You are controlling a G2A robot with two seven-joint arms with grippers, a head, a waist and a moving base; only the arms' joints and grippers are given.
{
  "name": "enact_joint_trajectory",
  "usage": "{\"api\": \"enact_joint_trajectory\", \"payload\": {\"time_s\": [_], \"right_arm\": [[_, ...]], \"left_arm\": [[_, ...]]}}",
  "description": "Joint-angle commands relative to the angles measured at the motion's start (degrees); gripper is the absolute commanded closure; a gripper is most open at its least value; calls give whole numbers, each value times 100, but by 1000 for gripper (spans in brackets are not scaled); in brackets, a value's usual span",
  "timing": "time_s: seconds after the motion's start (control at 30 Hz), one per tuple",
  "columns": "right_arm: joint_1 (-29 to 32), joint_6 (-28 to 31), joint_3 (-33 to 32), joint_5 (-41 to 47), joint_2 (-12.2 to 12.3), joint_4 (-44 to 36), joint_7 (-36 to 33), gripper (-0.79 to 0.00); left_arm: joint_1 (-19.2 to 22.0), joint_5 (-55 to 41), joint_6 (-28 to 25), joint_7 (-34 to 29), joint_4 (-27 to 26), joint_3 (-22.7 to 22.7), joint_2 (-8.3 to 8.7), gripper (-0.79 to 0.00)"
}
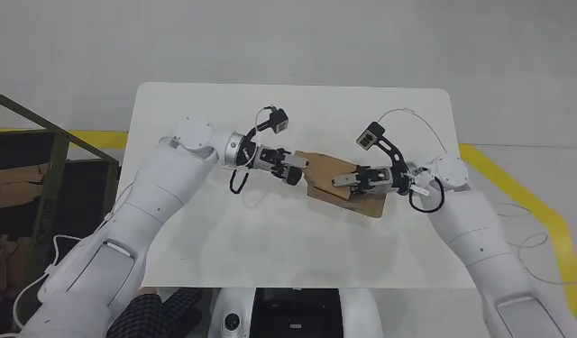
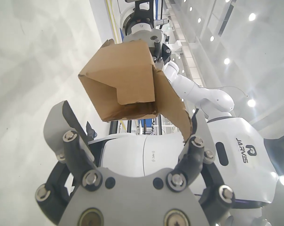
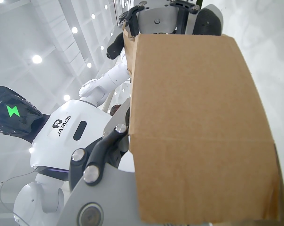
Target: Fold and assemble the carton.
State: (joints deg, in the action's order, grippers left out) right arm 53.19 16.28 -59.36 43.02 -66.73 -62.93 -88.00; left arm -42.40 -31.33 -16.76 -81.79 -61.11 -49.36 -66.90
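Observation:
A brown carton (image 1: 341, 183) is held above the middle of the white table (image 1: 225, 239), partly folded into a tube. Its near end is open, with one flap folded in and a side flap (image 2: 172, 104) sticking out. My right gripper (image 1: 358, 180) is shut on the carton's far wall (image 2: 132, 55). One right finger (image 3: 117, 121) shows beside the carton (image 3: 198, 118); the other is hidden behind it. My left gripper (image 2: 130, 111) is open at the carton's other end, and the loose flap's tip touches one of its fingers (image 2: 198, 128).
A dark green frame (image 1: 45, 149) with cardboard pieces stands off the table's left edge. Bare table surface lies on all sides of the carton, widest toward the front and back edges.

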Motion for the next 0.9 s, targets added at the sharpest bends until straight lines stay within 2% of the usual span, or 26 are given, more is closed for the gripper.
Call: {"api": "enact_joint_trajectory", "payload": {"time_s": [0.0,0.87], "right_arm": [[13,0,-25,42,5,-34,0,0],[288,0,-166,426,31,-544,0,0]], "left_arm": [[3,8,15,4,21,5,-6,-785],[-113,-109,154,-124,103,11,-66,-785]]}}
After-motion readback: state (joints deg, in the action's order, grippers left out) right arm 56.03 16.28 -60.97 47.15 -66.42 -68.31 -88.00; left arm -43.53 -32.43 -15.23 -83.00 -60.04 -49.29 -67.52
